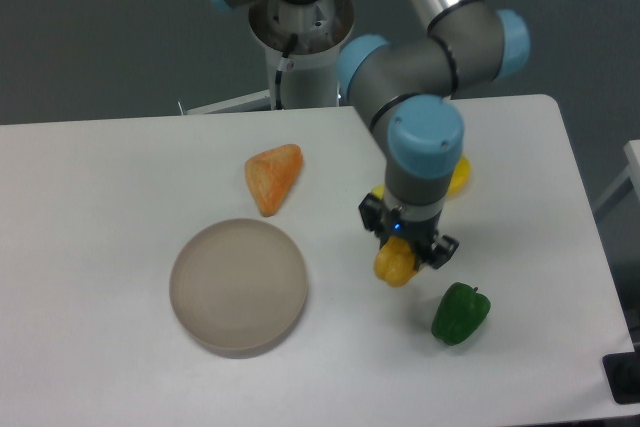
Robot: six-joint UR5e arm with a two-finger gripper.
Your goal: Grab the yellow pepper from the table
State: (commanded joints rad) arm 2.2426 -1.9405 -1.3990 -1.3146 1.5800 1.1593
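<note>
On smooth white table (120, 177): gripper (408, 247) clamped around lumpy yellow pepper (394, 265) (glossy green pepper (460, 314) nearby), beside round grey plate (238, 287).

The grey UR5e arm with pale blue joint caps (440, 57) reached down from its base at the table's far edge, wrist vertical. Its black two-finger gripper (404, 255) pointed straight down (a small blue light glowing on it), fingers closed around the lumpy yellow pepper (393, 265).

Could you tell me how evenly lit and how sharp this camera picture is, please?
Camera view: soft, even light, only faint shadows under the plate and green pepper; slightly soft focus overall; the tool hides much of the yellow pepper; mild sheen on the arm's metal tube.
</note>
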